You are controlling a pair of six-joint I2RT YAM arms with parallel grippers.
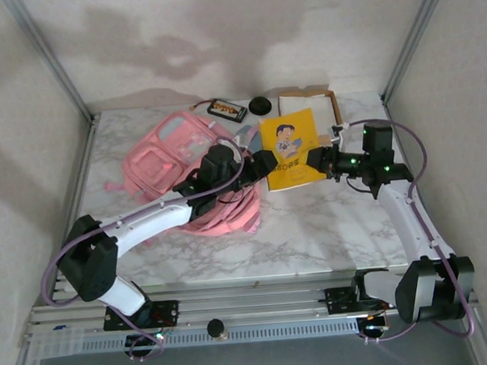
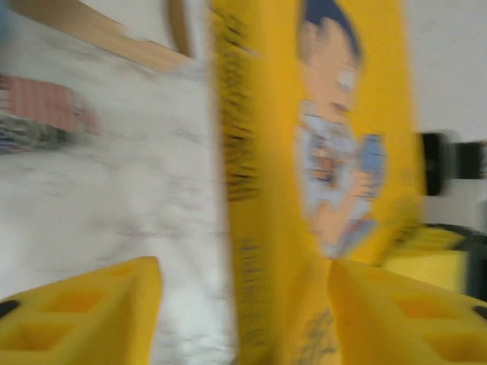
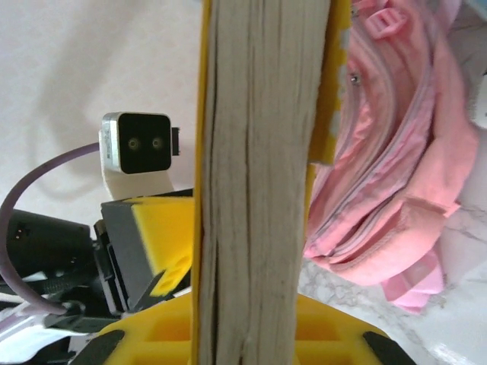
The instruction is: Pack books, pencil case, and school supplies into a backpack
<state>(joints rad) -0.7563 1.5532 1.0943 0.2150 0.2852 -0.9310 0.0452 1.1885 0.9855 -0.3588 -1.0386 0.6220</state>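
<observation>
My right pincer (image 1: 313,162) pinched the yellow book (image 1: 290,148) at its 3 o'clock edge, page edges turned toward my wrist. My left pincer (image 1: 263,164) stood spread at the book's 9 o'clock edge, one finger off the cover, so I judged the right carried the weight. The backpack (image 1: 162,155) lay at 9 o'clock of the book, near enough, I judged, for sliding it in.

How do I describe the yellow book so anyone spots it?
Find the big pink backpack left of centre on the marble table. Just right of it is the yellow book. Its bright cover with a cartoon boy sets it apart from the cardboard tray behind.
</observation>
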